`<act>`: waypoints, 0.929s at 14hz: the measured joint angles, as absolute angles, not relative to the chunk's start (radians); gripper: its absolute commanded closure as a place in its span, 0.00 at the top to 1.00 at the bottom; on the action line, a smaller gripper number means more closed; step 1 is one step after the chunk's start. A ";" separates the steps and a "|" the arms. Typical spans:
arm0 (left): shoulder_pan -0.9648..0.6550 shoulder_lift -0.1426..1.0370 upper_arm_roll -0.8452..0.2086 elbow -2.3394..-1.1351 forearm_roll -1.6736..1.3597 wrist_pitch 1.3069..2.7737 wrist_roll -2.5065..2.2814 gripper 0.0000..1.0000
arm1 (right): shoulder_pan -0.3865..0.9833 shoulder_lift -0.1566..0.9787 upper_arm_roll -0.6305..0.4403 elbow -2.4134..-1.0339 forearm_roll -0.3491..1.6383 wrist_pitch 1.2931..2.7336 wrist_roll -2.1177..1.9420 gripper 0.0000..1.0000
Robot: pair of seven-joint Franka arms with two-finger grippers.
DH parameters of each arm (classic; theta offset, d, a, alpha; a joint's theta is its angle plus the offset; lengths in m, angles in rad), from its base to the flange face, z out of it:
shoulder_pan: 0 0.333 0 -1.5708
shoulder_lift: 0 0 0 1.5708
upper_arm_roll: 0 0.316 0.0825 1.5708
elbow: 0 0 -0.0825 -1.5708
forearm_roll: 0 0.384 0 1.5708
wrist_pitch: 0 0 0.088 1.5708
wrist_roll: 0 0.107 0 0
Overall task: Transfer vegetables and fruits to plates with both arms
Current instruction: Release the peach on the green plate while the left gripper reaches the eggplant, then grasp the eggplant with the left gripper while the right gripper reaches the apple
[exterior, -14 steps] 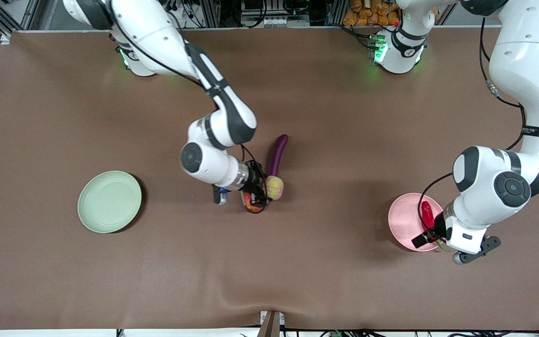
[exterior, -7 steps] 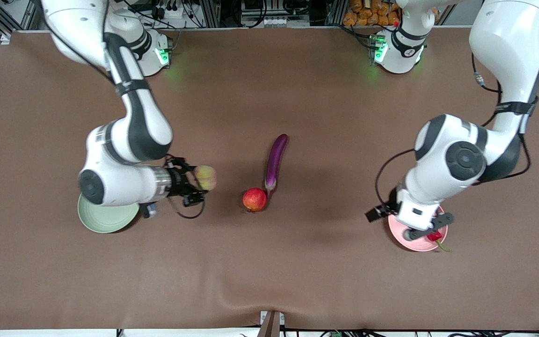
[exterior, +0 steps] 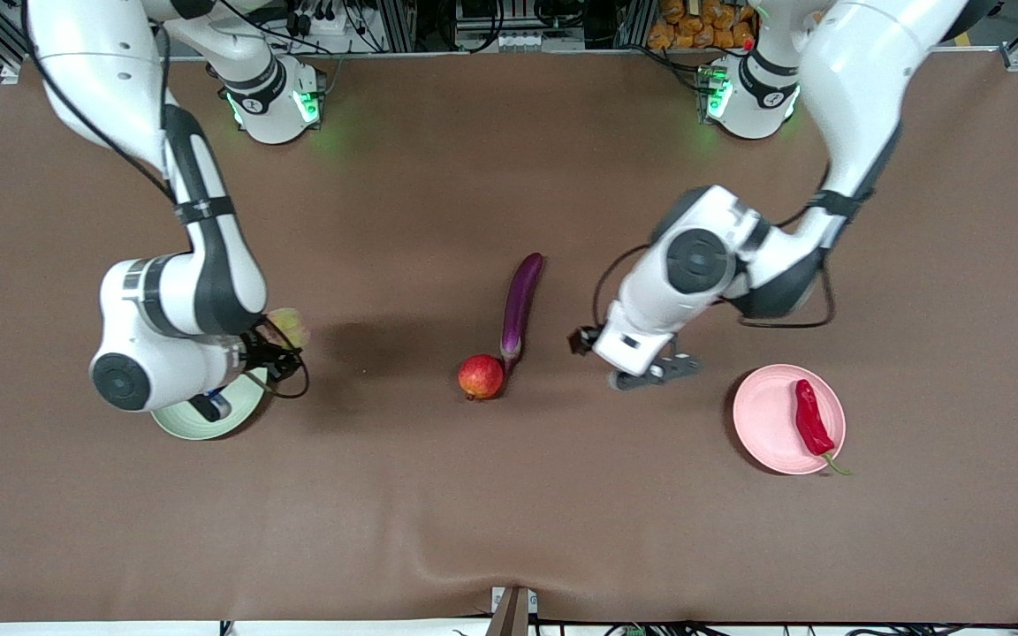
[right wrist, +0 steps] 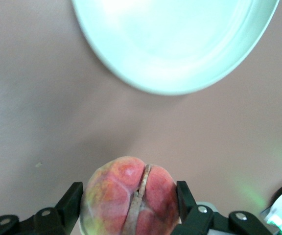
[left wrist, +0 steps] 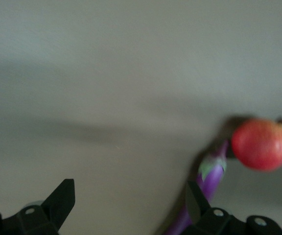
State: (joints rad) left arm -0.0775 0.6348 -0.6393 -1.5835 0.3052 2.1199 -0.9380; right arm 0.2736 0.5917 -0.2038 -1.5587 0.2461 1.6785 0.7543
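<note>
My right gripper [exterior: 284, 343] is shut on the yellowish-pink peach [exterior: 290, 325] and holds it over the table at the edge of the pale green plate [exterior: 208, 422], which the arm partly hides. In the right wrist view the peach [right wrist: 131, 196] sits between the fingers, just off the green plate [right wrist: 175, 44]. My left gripper [exterior: 587, 341] is open and empty, over the table between the purple eggplant [exterior: 520, 302] and the pale pink plate [exterior: 765, 420]. The red chili pepper [exterior: 811, 417] lies on the pink plate. The red pomegranate [exterior: 481, 376] touches the eggplant's stem end. The left wrist view shows the eggplant [left wrist: 212, 171] and the pomegranate [left wrist: 262, 144].
The brown table cover [exterior: 509, 495] has a slight wrinkle near its front edge. Both arm bases stand along the table's edge farthest from the front camera.
My right arm carried the peach from beside the eggplant to the green plate's edge. My left arm let go of the chili on the pink plate and moved toward the eggplant.
</note>
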 measured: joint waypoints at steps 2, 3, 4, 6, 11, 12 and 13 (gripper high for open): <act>-0.146 0.663 -0.639 -1.584 0.360 2.121 -0.958 1.00 | 0.199 0.592 -0.204 -1.576 0.238 1.696 0.611 0.38; -0.176 0.678 -0.639 -1.585 0.371 2.122 -0.970 1.00 | 0.167 0.592 -0.204 -1.585 0.233 1.716 0.547 0.39; -0.205 0.692 -0.637 -1.585 0.388 2.123 -0.980 1.00 | 0.141 0.593 -0.204 -1.596 0.224 1.744 0.489 0.39; -0.258 0.723 -0.634 -1.586 0.464 2.130 -0.997 1.00 | 0.096 0.602 -0.203 -1.616 0.211 1.800 0.387 0.39; -0.355 0.817 -0.620 -1.589 0.537 2.183 -1.001 1.00 | 0.043 0.640 -0.203 -1.622 0.204 1.895 0.228 0.53; -0.369 0.832 -0.613 -1.589 0.543 2.187 -1.001 0.97 | 0.032 0.649 -0.203 -1.622 0.204 1.907 0.203 0.71; -0.378 0.844 -0.608 -1.589 0.547 2.190 -1.001 0.88 | 0.024 0.654 -0.203 -1.622 0.204 1.911 0.186 0.98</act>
State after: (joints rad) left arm -0.3784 0.8437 -0.6079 -1.5892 0.5474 2.1899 -1.0013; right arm 0.0241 0.6539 -0.2031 -1.6221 0.2036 1.9112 0.1859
